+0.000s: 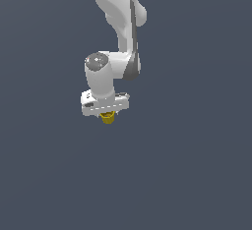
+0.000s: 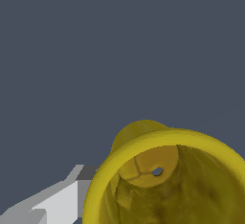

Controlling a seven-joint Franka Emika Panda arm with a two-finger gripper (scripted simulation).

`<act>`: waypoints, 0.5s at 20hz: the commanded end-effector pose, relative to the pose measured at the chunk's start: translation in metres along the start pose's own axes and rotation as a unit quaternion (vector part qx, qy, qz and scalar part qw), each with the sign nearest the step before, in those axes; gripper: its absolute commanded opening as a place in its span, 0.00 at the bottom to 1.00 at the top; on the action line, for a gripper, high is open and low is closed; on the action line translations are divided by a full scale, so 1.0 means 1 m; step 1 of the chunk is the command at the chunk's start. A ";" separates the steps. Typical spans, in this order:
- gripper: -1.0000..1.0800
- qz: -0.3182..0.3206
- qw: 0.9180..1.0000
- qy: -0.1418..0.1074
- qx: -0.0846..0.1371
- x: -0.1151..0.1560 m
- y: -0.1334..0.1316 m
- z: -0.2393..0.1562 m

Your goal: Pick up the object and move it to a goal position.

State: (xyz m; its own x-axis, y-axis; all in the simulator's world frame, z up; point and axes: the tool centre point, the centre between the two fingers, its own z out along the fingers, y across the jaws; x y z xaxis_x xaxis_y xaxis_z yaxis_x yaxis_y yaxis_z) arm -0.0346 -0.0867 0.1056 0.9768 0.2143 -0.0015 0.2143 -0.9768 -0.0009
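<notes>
The yellow cup (image 2: 165, 180) fills the near corner of the wrist view, so close that its thick rounded rim runs off the frame. Its hollow inside is mottled yellow-brown, and a small dark hole shows in the flat bottom. A rounded bulge of the same yellow rises behind the rim. Just beside the rim, on the outside, one pale grey and white finger (image 2: 62, 201) of the hand appears to touch the cup's wall; the other finger is out of that frame.

In the exterior view the white arm (image 1: 118, 22) comes down from the top of the picture, bends at a grey-capped joint and ends in the hand (image 1: 108, 112), whose wide white body lies level. The cup (image 1: 108, 118) sits directly under the middle of that body, between the fingers, with its front rim and part of its open mouth also showing below the hand. It is much narrower than the hand. The fingers themselves are mostly hidden behind the hand's body and the cup from this side, so the grasp is read from the cup's place: the hand is clenched on the cup

Around them there is only flat dark blue-grey, with no edge or corner by which to place the cup
</notes>
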 end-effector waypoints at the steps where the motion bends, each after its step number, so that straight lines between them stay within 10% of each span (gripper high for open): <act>1: 0.00 0.000 1.000 0.001 0.000 -0.009 0.010 -0.022; 10: 0.00 0.000 1.000 0.001 0.000 -0.048 0.054 -0.116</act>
State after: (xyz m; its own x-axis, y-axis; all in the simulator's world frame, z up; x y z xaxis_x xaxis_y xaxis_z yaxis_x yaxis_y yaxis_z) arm -0.0640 -0.1412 0.2044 0.9769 0.2136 0.0001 0.2136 -0.9769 -0.0016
